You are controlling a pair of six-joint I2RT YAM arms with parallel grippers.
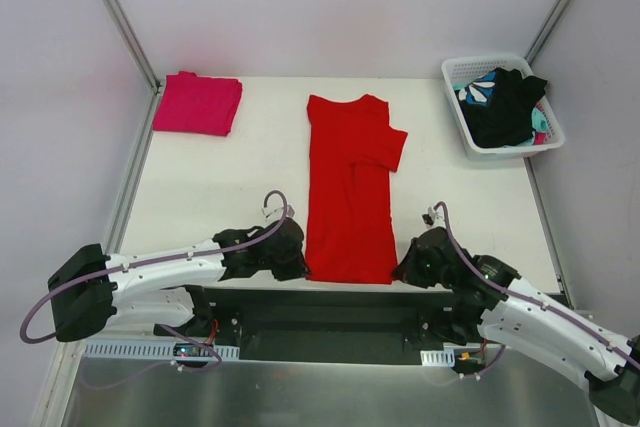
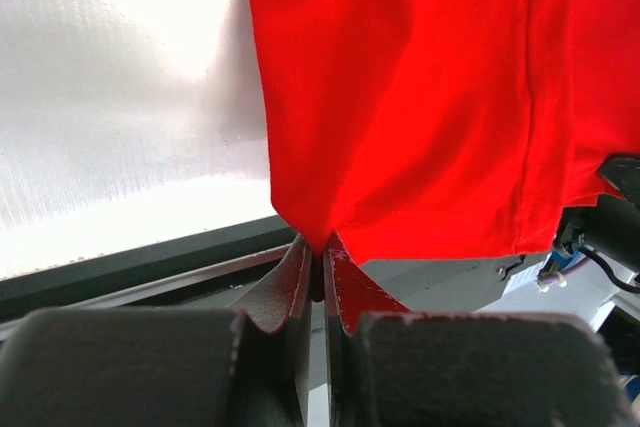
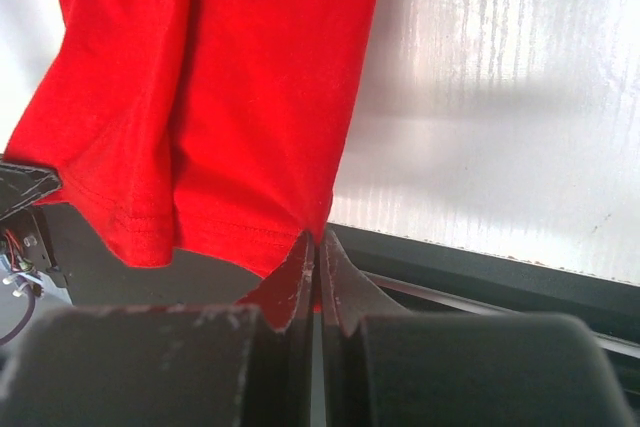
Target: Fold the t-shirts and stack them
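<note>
The red t-shirt lies in the middle of the tabletop as a long narrow strip. Its collar points to the top of the frame, one sleeve sticks out on the right, and its hem sits at the near edge, at the bottom of the overhead view.

The left end effector is closed on the hem's lower left corner, with the cloth pinched between jaws that meet almost flush. The right end effector is closed the same way on the lower right corner, where the stitched hem runs into its tips.

The shirt is light, limp cloth. It will probably sag and drag between the two held corners, and its doubled layers may slip apart if they are lifted unevenly. The two hem corners look like sound places to hold it, since the stitching there gives the jaws something firmer to bite on. Raising both corners together should keep the fold square.

By count there is one red t-shirt laid out and one magenta t-shirt already folded at the upper left. One basket at the upper right holds a black garment and a teal-and-white patterned garment. A bit of pink shows at the basket's lower corner, and I cannot tell whether it is a separate piece. So at least four garments are in view, along with two end effectors.
</note>
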